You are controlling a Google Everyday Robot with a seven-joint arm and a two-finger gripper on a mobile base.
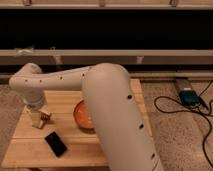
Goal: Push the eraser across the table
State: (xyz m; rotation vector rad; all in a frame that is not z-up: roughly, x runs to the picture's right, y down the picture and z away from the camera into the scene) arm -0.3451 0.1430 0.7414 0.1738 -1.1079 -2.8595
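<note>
The eraser (56, 143), a small flat black block, lies on the front left part of the pale wooden table (30, 150). My gripper (36, 119) hangs from the white arm over the table's left side, behind the eraser and a short way from it, not touching it. Its jaws stand open with nothing between them. The thick white arm crosses the middle of the view and hides the table's right part.
A small red-brown item (46, 116) lies just right of the gripper. An orange plate (81, 116) sits mid-table, half hidden by the arm. On the floor at the right lie a blue box (190, 96) and black cables (177, 107).
</note>
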